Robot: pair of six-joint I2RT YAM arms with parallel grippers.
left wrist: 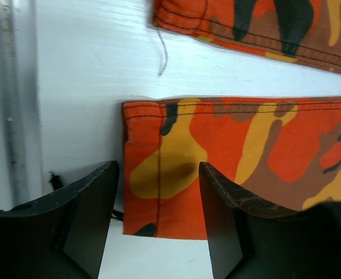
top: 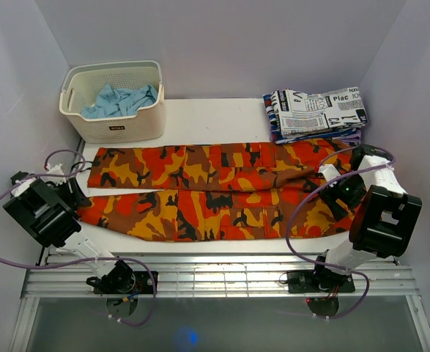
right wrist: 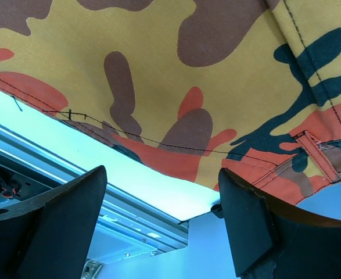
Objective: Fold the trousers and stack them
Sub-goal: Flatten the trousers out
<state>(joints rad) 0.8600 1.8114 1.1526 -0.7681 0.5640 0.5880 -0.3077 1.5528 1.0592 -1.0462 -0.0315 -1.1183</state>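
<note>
The step in hand looks like a pinch at each end. It would go best with both cloth layers taken well past the hem and both ends raised level. The trousers (top: 215, 192) lie flat on the worktop (top: 215, 117), just in front of the basket (top: 119, 126). The left fingers (left wrist: 92, 200), wide open and empty, straddle the near leg's cuff. The right fingers (right wrist: 65, 215), open even wider and empty, straddle the waist's near edge.
</note>
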